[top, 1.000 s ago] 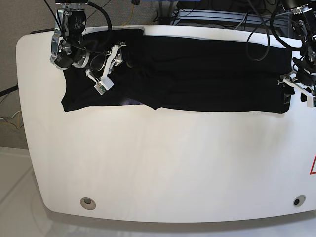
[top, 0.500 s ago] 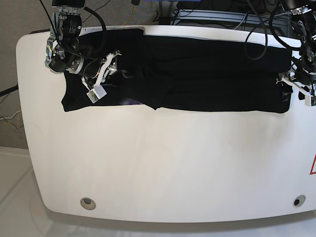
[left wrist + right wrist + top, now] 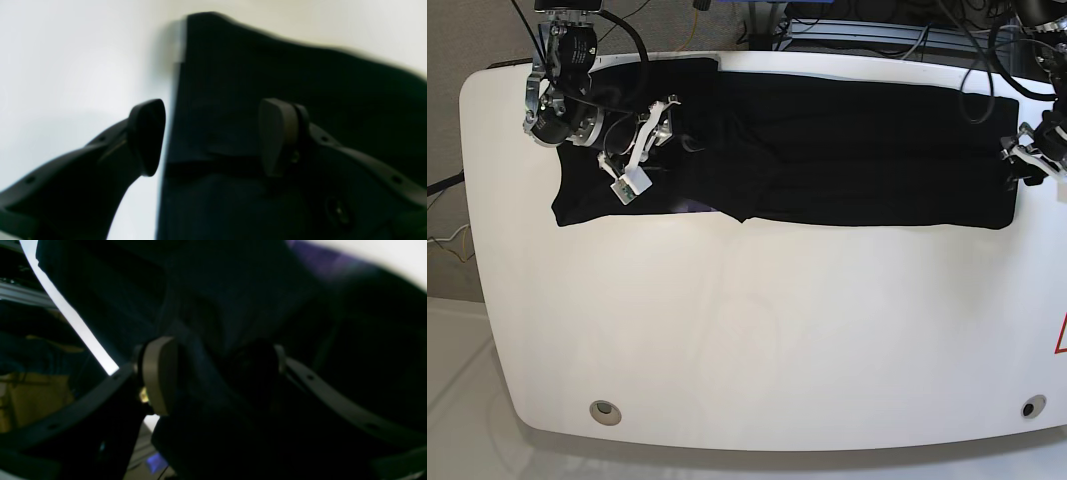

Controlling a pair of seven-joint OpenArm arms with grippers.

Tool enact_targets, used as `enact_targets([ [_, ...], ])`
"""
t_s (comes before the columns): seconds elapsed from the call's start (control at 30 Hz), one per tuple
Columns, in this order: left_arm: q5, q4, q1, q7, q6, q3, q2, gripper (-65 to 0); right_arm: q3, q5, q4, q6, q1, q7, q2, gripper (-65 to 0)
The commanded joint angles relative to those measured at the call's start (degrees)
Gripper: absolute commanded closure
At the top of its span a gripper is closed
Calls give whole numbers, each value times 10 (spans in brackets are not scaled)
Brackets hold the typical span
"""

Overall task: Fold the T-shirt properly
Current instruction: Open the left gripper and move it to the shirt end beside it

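Note:
The black T-shirt (image 3: 847, 150) lies spread in a long band along the back of the white table (image 3: 747, 330). A sliver of purple print (image 3: 692, 207) peeks out at its front hem. My right gripper (image 3: 647, 148) hovers well above the shirt's left part. In the right wrist view its jaws (image 3: 218, 370) stand wide, with a raised fold of the dark cloth (image 3: 217, 290) between the fingers. My left gripper (image 3: 1027, 160) is at the shirt's right end. It is open (image 3: 211, 136) and straddles the cloth edge (image 3: 300, 83), one finger over bare table, the other over cloth.
Cables and dark equipment (image 3: 867, 30) crowd the space behind the table's far edge. Two round holes (image 3: 606, 411) (image 3: 1028, 408) sit near the front corners. A red marking (image 3: 1061, 335) shows at the right edge.
My left gripper has moved a little toward the far edge along the shirt's right end. The right gripper has shifted slightly over the left part, and the cloth beside it is more wrinkled.

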Motion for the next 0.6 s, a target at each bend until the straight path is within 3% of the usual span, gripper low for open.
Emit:
enact_targets([
  [0.0, -22, -10, -3, -8, -13, -23, -23, -414, 7, -1, 18, 3, 0, 13, 2, -348],
  [0.2, 1, -64, -11, 0, -57, -36, -20, -411, 37, 1, 21, 3, 2, 25, -8, -351],
  [0.47, 61, -118, -29, -10, -62, -24, -9, -414, 59, 5, 20, 3, 4, 32, -22, -334],
  [0.57, 80, -121, -35, -15, -65, -14, 19, -417, 44, 14, 19, 3, 5, 33, -18, -186],
])
